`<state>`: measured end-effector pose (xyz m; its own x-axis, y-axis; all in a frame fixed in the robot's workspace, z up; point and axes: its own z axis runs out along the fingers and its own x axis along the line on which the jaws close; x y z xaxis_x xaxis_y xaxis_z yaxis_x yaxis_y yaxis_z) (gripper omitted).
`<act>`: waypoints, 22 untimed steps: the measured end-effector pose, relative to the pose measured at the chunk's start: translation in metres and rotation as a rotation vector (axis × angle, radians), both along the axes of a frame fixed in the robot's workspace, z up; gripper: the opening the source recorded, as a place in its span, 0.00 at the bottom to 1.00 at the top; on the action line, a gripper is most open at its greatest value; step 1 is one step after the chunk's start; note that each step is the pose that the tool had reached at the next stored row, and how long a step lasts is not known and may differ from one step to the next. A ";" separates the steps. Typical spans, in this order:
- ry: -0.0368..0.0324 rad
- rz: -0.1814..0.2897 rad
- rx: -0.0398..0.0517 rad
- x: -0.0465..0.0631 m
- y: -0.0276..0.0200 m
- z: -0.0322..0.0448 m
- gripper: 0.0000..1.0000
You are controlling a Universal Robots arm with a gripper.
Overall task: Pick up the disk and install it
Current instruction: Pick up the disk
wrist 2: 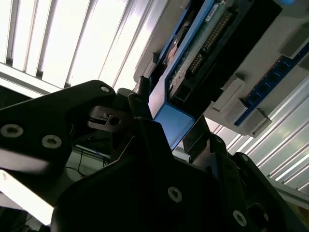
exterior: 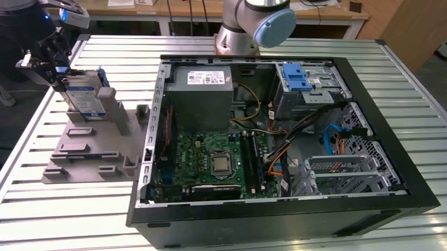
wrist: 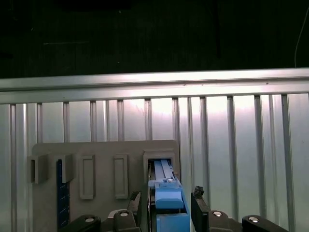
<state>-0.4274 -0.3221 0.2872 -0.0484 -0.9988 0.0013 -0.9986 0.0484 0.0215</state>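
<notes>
The gripper (wrist: pixel 166 197) stands over the disk (exterior: pixel 82 97) with its fingers (wrist: pixel 199 198) parted a little wider than the drive is thick. One finger sits on each broad face of the disk's near end. In the first wrist view a thin dark sliver separates each fingertip from the blue carrier frame, so I judge it is bracketing the disk, not yet clamped on it. The second wrist view makes the gap look tighter, and actual contact is hard to rule out. The disk is on edge in a slot of the grey fixture (exterior: pixel 91 151). Its long axis runs straight away from the fingertips down into that slot, so the drive lies directly between and beyond the fingers, not off to either side. The open computer case (exterior: pixel 279 225) with its drive cage (exterior: pixel 307 86) lies well apart from the fingers, across the slatted table (exterior: pixel 56 219). The pads' inner faces are cut off in both wrist views. The disk's far end is sunk in the fixture, and in the exterior view the fingertips blur into the disk's top edge.
</notes>
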 end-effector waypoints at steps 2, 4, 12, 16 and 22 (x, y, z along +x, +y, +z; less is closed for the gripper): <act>-0.0005 0.000 -0.0024 0.000 0.0019 -0.0002 0.53; -0.0004 0.000 -0.0025 0.000 0.0019 -0.0002 0.53; -0.0004 0.000 -0.0026 0.000 0.0020 -0.0002 0.39; -0.0008 0.000 -0.0041 0.000 0.0020 0.0001 0.37; -0.0011 0.010 -0.0140 0.000 0.0010 0.0003 0.37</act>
<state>-0.4274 -0.3211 0.2875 -0.0388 -0.9991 0.0153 -0.9990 0.0391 0.0198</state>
